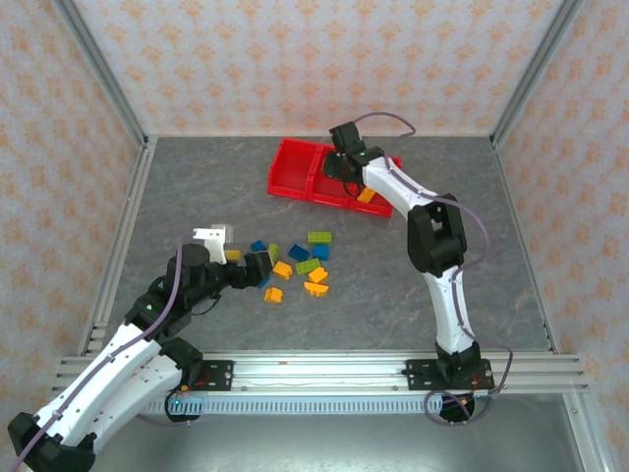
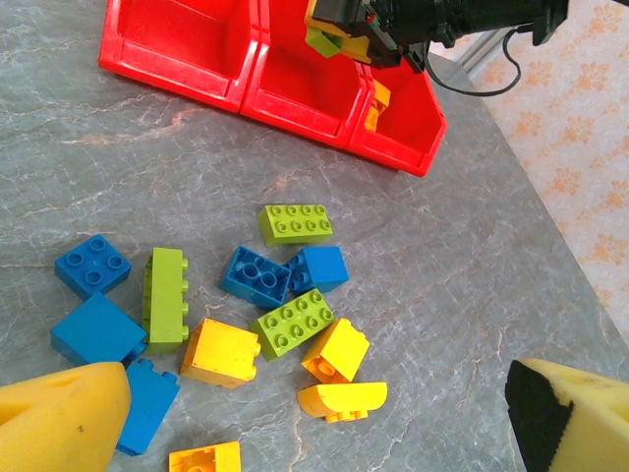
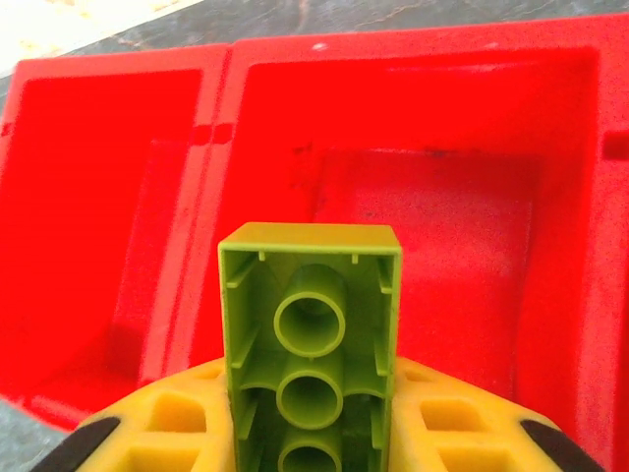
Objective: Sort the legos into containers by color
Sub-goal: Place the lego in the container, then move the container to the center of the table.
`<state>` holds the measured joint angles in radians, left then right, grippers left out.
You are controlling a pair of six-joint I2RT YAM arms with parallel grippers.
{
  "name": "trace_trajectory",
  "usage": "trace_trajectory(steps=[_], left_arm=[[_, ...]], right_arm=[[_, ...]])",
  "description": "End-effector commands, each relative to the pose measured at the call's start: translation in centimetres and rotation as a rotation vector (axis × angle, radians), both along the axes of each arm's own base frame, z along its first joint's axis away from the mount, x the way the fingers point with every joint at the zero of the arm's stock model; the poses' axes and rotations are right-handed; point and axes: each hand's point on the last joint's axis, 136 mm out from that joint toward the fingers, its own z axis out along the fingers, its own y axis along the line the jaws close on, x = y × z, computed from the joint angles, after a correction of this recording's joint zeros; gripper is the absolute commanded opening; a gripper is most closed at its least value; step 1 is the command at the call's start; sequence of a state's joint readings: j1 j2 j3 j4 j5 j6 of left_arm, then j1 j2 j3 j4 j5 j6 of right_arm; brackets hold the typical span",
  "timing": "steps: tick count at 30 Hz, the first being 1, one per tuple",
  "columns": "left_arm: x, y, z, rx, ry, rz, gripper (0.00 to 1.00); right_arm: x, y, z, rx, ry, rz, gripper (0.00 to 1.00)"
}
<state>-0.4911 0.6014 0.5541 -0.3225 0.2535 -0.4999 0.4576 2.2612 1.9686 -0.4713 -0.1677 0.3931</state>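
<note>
My right gripper is shut on a lime green lego, hollow underside facing the camera, held above the red tray near its middle bin. The top view has this gripper over the tray. Two orange-yellow legos lie in the tray's right bin. The other two bins look bare. My left gripper is open, hovering over the loose pile: green legos, blue legos and orange-yellow legos. A square orange-yellow piece lies nearest between its fingers.
The pile sits mid-table, ahead of the left gripper. Metal frame rails and patterned walls enclose the grey table. The right arm stretches from the near edge to the tray.
</note>
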Motion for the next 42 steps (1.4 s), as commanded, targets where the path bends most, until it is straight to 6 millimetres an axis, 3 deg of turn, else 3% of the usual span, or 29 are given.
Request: trace_trajectory(steps=[1, 8, 17, 30, 37, 42], left_arm=[[0.0, 0.0, 0.3, 0.003, -0.016, -0.001, 0.99], [0.2, -0.2, -0.2, 0.016, 0.003, -0.004, 0.99], [0.3, -0.2, -0.8, 0.028, 0.022, -0.004, 0.99], [0.3, -0.2, -0.9, 0.027, 0.026, -0.003, 0.99], [0.2, -0.3, -0.7, 0.021, 0.021, -0.007, 0.99], [0.3, -0.3, -0.8, 0.021, 0.025, -0.007, 0.99]], right_arm=[[1.1, 1.0, 1.2, 0.054, -0.020, 0.025, 0.33], [1.3, 0.9, 2.0, 0.054, -0.036, 0.021, 0.64], [-0.4, 0.1, 4.3, 0.050, -0.046, -0.009, 0.71], [-3.0, -7.7, 7.4, -0.146, -0.067, -0.198, 0.70], [-4.6, -13.9, 5.3, -0.195, -0.010, -0.261, 0.66], [-5.5, -16.5, 3.2, -0.233, 0.036, -0.278, 0.62]])
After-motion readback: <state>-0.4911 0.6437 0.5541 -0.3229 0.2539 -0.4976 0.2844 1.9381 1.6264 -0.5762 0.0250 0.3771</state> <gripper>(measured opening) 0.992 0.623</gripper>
